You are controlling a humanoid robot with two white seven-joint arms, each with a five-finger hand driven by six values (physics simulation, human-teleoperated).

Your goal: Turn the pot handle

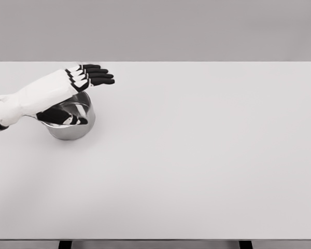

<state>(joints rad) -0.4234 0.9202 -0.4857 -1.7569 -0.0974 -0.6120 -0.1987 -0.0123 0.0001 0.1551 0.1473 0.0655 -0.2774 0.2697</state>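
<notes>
**Left hand over the pot, handle out of sight**

The pot [72,120] sits on the table [197,155] at the far left, directly under my left hand [67,88]. My fingers [98,75] lie straight and released, pointing right past the rim, grasping nothing; the thumb dips toward the bowl. My forearm hides the handle, so I cannot tell which way it points. I judge the left hand alone is near enough to act.
</notes>
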